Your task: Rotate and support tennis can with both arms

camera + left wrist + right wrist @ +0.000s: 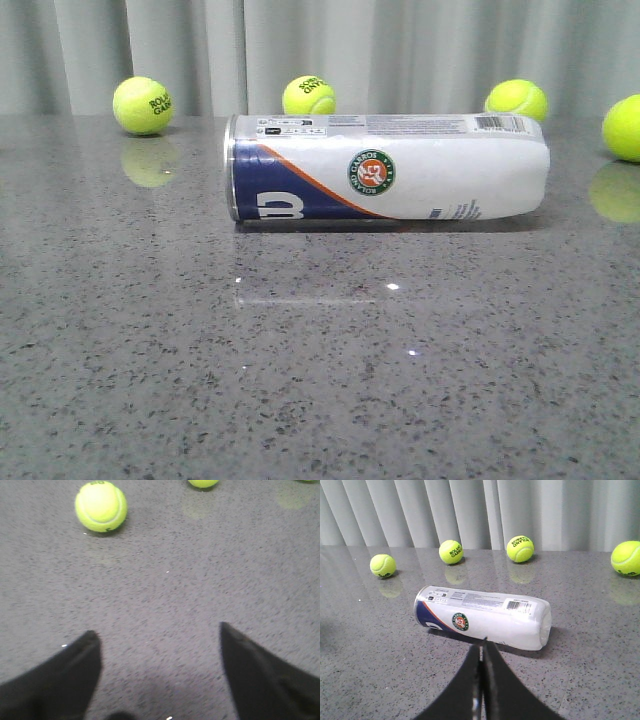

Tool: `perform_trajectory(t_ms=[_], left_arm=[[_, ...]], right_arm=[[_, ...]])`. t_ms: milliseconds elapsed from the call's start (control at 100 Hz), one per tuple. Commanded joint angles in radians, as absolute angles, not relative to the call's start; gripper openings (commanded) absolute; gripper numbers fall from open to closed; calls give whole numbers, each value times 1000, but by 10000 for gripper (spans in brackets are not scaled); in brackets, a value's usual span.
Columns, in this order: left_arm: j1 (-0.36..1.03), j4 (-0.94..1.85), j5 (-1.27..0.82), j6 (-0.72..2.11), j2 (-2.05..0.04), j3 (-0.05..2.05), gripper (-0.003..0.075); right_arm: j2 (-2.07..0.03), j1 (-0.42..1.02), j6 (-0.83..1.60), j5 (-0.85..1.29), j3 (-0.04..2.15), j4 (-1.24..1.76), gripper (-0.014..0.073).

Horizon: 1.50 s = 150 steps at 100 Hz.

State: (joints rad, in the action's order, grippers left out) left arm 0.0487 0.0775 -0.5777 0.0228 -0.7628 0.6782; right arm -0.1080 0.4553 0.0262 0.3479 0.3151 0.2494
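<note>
The tennis can (388, 168) lies on its side on the grey table, silver rim to the left, Roland Garros badge facing the front camera. It also shows in the right wrist view (485, 616). My right gripper (483, 642) is shut and empty, its tips above the table, well back from the can. My left gripper (157, 635) is open and empty over bare table; the can does not show in its view. Neither arm shows in the front view.
Several yellow-green tennis balls lie along the back of the table: one at far left (143, 105), one behind the can (308, 96), one at back right (516, 100), one at the right edge (624, 127). A grey curtain (400, 50) hangs behind. One ball (101, 506) lies ahead of the left gripper.
</note>
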Motion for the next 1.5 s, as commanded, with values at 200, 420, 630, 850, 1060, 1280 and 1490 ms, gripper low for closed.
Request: perform_trajectory(t_ms=[200,420,630,850,1060,1280,1490], left_arm=[[89,477,-565,83,-1001,849,586],[215,738,-619,212,-1207,946,585],[305,961,-690,317,-1393,1054,585],[348,1212,-738,462,-1578,1162,585],[359,1394,-957,504,-1745,1272,529],[359,1443,-1149,504,-1824,1320,169],[359,1488,-1204,543,-1824,1324,-18]], right_arm=[[-119,447,33,275,340,258,-61],[-119,447,33,275,340,258,-61],[-119,447,33,275,340,258,-61],[-119,447,33,275,340,258,-61],[-119,447,33,275,340,258,-61],[-119,447,33,275,340,258,-61],[-119,447,33,275,340,258,-61]])
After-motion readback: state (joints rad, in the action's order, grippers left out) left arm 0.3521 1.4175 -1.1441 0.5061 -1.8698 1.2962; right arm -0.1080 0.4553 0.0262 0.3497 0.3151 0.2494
